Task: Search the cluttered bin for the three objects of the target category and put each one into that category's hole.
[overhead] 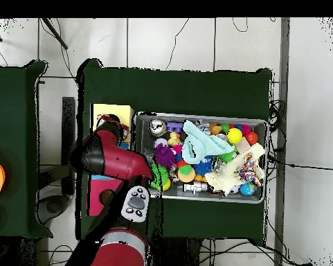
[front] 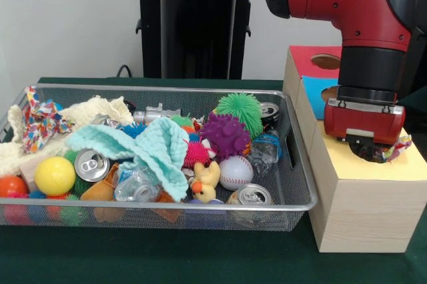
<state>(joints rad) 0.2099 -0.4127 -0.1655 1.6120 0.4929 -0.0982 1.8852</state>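
One soft, multicoloured knotted rope toy (front: 392, 149) sits under the end effector (front: 371, 149) at the right of the front frame, partly down in the hole in the yellow top (front: 393, 167) of the wooden sorting box (front: 360, 211); you can see frayed strands poking out on the right side, so the end effector appears closed on it, though its tips are hidden down in the hole. Judge this piece as light, limp and easily snagged: it will droop and trail, so expect loose ends to catch on a hole's edge. A second fabric rope toy (front: 39, 121) of the same pattern lies at the upper left corner of the mesh bin (front: 293, 164), draped over cream cloth (front: 93, 112). Take that one at the thick knotted middle, not by a loose strand, which would likely slip or stretch. Nearby clutter such as the mint knitted cloth (front: 150, 147), the yellow ball (front: 55, 175) and a drink can (front: 91, 165) is close to it. The overhead view shows the arm (overhead: 110, 158) over the box at the left of the bin.
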